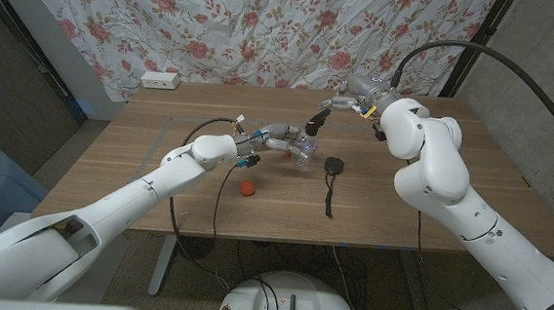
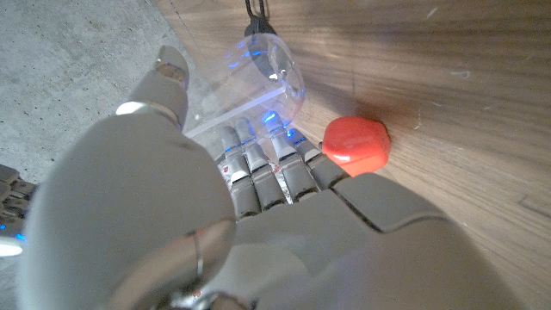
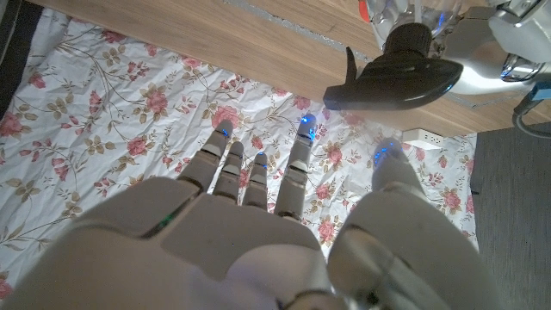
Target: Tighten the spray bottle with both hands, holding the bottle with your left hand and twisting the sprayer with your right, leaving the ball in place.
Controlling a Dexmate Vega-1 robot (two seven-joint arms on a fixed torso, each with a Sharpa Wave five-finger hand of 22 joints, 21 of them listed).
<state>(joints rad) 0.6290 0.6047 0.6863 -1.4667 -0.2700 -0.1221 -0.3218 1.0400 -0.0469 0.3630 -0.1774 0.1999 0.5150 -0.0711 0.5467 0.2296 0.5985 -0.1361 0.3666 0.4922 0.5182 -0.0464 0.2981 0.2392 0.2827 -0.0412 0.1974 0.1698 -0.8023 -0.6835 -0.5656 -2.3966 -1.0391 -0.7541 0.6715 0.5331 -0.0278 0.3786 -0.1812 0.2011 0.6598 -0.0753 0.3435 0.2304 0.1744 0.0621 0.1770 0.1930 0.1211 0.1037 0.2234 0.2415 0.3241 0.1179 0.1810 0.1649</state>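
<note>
Left hand [image 1: 270, 138]: grips clear bottle [image 1: 300, 147]. Right hand [image 1: 351, 99]: fingers spread, empty, near black sprayer [image 1: 318, 119]. Risk: twisting may tip bottle, nudging red ball [image 1: 246, 187] along the surface [image 1: 431, 195].

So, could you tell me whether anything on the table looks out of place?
Nothing stands out. The left hand holds the bottle tilted off the table, the ball sits beside it, and the right hand is open.

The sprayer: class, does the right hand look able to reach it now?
Probably yes. The right hand is open, fingers apart, near the black sprayer, with nothing between them; the left hand holds the bottle.
</note>
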